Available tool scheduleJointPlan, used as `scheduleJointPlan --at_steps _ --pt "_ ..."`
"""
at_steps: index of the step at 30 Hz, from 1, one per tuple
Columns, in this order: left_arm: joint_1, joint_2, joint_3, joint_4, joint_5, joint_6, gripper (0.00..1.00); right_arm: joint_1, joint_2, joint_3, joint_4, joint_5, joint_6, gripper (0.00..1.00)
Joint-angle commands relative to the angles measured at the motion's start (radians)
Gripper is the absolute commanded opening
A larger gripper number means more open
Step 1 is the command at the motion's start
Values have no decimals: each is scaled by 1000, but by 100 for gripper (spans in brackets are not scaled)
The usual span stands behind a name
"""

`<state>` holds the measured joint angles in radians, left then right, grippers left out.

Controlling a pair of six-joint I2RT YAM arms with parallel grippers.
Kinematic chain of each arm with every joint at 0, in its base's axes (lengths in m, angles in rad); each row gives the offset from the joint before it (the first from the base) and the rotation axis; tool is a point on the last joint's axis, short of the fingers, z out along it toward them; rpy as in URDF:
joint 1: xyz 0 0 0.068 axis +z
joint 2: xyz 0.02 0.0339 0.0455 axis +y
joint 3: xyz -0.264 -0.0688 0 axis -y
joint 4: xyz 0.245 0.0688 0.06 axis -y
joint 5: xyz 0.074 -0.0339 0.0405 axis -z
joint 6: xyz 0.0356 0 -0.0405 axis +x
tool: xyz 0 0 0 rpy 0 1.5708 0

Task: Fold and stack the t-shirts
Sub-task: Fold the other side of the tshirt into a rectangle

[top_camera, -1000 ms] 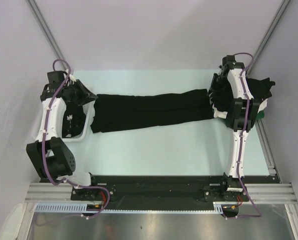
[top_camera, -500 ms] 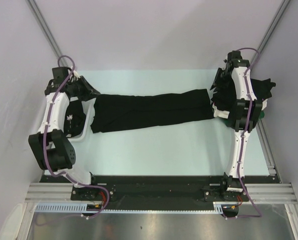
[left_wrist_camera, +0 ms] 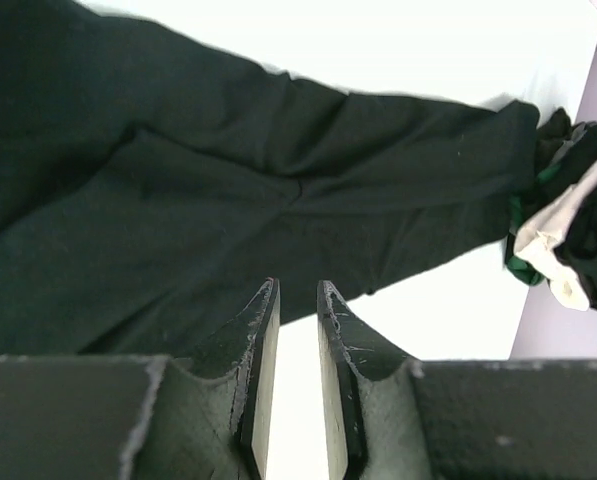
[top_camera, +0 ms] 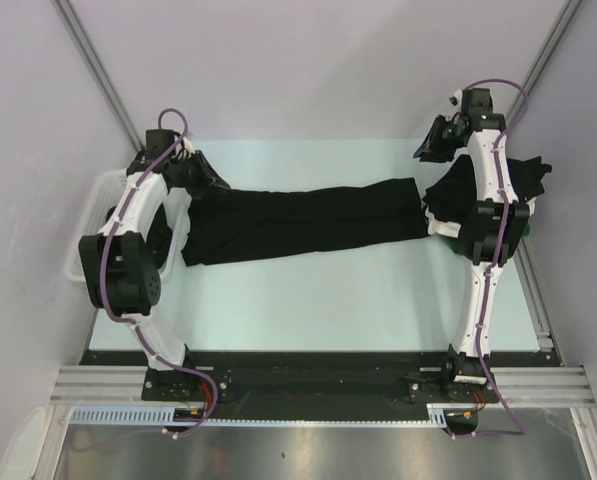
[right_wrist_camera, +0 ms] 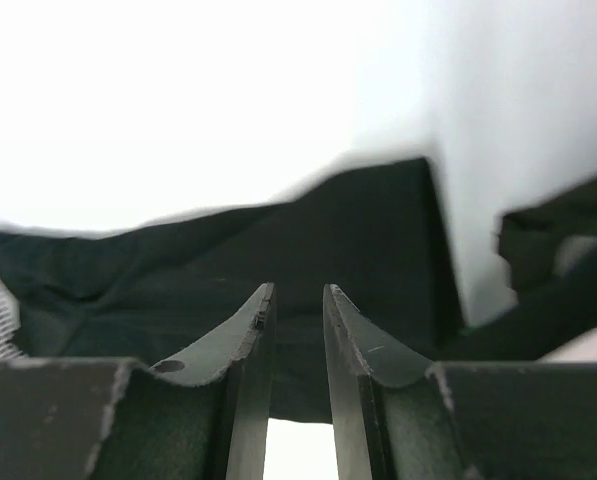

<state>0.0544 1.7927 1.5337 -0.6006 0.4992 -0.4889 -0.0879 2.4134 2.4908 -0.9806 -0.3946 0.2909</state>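
One black t-shirt (top_camera: 308,220) lies folded lengthwise into a long strip across the table. My left gripper (top_camera: 216,182) hovers over the strip's left far corner, open by a narrow gap, nothing between its fingers. In the left wrist view the gripper (left_wrist_camera: 296,285) looks along the shirt (left_wrist_camera: 178,200). My right gripper (top_camera: 425,150) is raised beyond the strip's right end, also narrowly open and empty. The right wrist view shows that gripper (right_wrist_camera: 298,288) above the shirt (right_wrist_camera: 278,240). A heap of t-shirts (top_camera: 523,180), black with white and green, sits at the right edge.
A white mesh basket (top_camera: 96,205) stands at the table's left edge, partly behind my left arm. The heap (left_wrist_camera: 573,220) shows at the right of the left wrist view. Grey walls close in on the left, right and back.
My left arm has moved a little to the right at the shirt's left far corner. My right gripper has moved back, away from the shirt's right end. The shirt has not shifted.
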Motion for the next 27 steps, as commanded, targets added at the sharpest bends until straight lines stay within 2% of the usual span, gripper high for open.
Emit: scheduleJointPlan --at_steps 1,8,12,15,19,27 --pt "-8 36 60 39 -20 -4 27 37 -68 -3 71 -104 39 31" --pt "-39 88 82 7 -69 12 29 85 -60 -27 109 -150 56 31" --pt "-45 131 127 -36 -117 42 37 119 -65 -36 108 -153 50 31" --pt "-47 181 192 -93 -178 76 39 117 -68 -44 102 -155 44 31" --pt "-76 232 258 -180 -252 113 39 114 -73 -52 100 -155 44 31" --pt "-79 277 249 -205 -263 124 40 112 -71 -55 103 -164 50 30"
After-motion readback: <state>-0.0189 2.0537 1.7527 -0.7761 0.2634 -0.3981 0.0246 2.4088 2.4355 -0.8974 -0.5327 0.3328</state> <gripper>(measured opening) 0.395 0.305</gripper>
